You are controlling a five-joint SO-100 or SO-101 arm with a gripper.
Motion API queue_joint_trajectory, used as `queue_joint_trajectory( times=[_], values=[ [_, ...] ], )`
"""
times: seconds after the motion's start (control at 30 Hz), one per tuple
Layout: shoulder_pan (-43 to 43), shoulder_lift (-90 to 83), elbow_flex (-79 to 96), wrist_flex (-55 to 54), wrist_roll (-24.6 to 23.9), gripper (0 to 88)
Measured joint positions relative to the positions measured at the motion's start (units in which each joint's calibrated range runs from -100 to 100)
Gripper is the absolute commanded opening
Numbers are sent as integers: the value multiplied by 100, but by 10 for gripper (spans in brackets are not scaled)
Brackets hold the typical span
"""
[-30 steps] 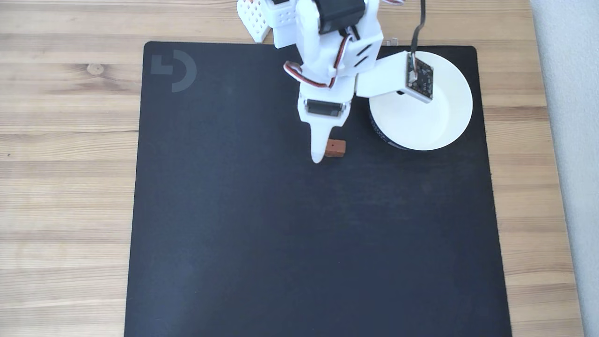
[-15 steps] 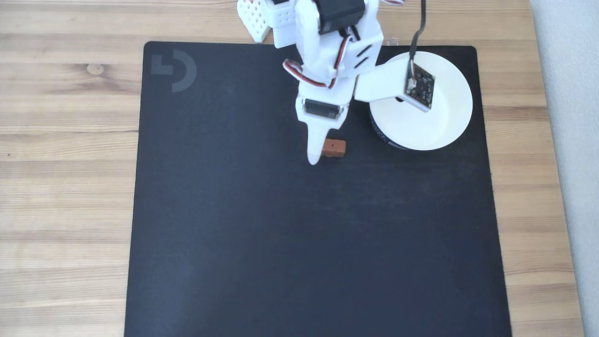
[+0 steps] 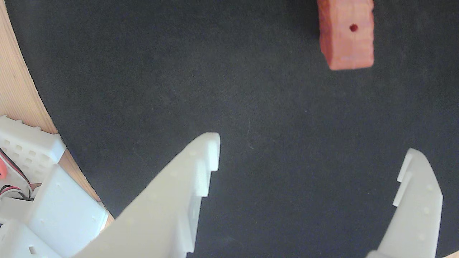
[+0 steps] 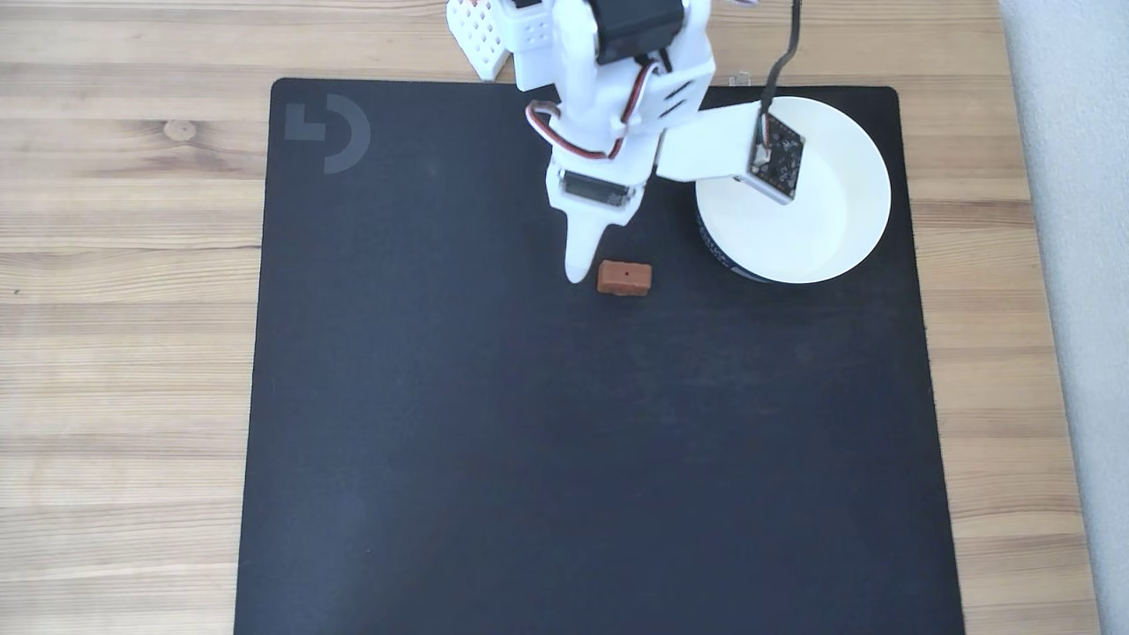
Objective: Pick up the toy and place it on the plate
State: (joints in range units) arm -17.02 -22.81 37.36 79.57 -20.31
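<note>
Fixed view, read left to right. The wooden desk (image 4: 123, 265) is carrying one black mat (image 4: 494, 441), with a pale logo sitting in its upper left corner. At centre top, one white arm (image 4: 617, 79) is reaching down over the mat, and the jaws (image 4: 589, 265) are ending in a single visible white tip just left of the toy (image 4: 624, 278). The toy, one small reddish-brown block, is lying flat on the mat, apart from that tip and free of any grip. Further right, one plate (image 4: 838, 238), white inside with a dark outer band, is standing near the mat's upper right corner, with the wrist camera board hanging over its left part. The plate's inside is looking bare.

Wrist view, read left to right. A strip of desk and white arm parts are showing at the left edge. The jaws (image 3: 308, 157) are standing spread wide, holding nothing, with bare mat lying between the two white fingers. The toy (image 3: 346, 34) is lying at the top right, ahead of the jaws and nearer the right-hand finger's line, its dark dot facing up.

Judged step: the approach to the pick is in hand; nothing is grasped yet. The next move is probably calling for a shift toward the toy so that it lies between the fingers, then a descent and a closing.

Count: one toy, one plate, one arm, one mat.
</note>
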Motion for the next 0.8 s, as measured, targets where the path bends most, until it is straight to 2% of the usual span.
queue_joint_trajectory(
  times=[0.53, 0.8],
  values=[
    [166, 0, 0, -17, 10, 352],
    [183, 600, 66, -718, 232, 352]
  ],
)
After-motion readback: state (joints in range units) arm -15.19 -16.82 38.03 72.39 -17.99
